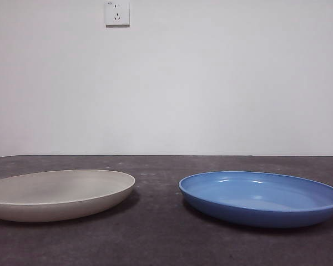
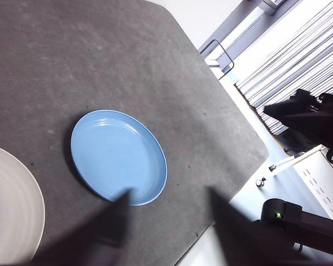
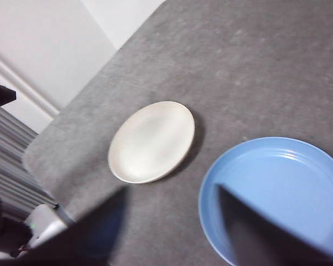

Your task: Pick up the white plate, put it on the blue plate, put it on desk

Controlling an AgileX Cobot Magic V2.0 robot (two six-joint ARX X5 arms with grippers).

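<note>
While both plates are lying apart on the table (image 1: 166,244), waiting high with jaws spread, gripping nothing: left gripper (image 2: 169,227), right gripper (image 3: 172,224). Still needing: reaching for white plate (image 1: 58,193) beside blue plate (image 1: 261,197).

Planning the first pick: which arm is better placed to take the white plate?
Probably left. In its wrist view the white plate lies close beside the left pincer. The right pincer hangs open over the blue plate, with the white plate farther off.
</note>
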